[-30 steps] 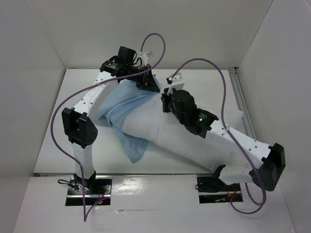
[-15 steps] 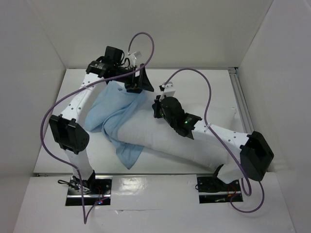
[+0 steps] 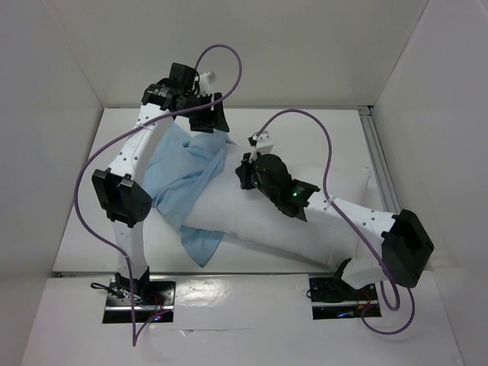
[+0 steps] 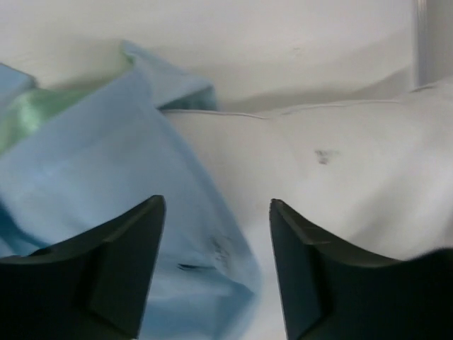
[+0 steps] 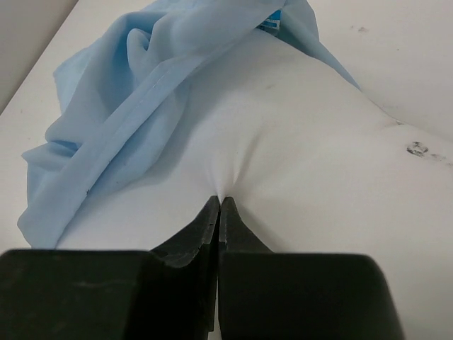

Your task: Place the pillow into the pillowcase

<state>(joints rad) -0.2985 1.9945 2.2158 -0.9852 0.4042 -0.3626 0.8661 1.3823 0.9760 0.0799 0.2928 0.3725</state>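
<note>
Top view: large plump white rectangular fabric pillow lies across the white table, its long axis running roughly 9 to 3 o'clock.

Thin limp light-blue cloth pillowcase is bunched over the pillow's 10 o'clock end, with one corner trailing off toward 6 o'clock.

Left wrist view: a strip of the pillowcase's shiny pale-green face shows at 10 o'clock.

Left gripper hovers at the pillowcase's 12 o'clock edge. Its jaws stand apart with nothing between them; blue cloth and white pillow lie below.

Right gripper is at mid-table. Its jaws are fully closed, pinching a pucker of pillow fabric at the tips.

Small bright-blue tag sits at the pillowcase hem; any writing on it is unreadable.

Dark smudge on the pillow at 3 o'clock.
</note>
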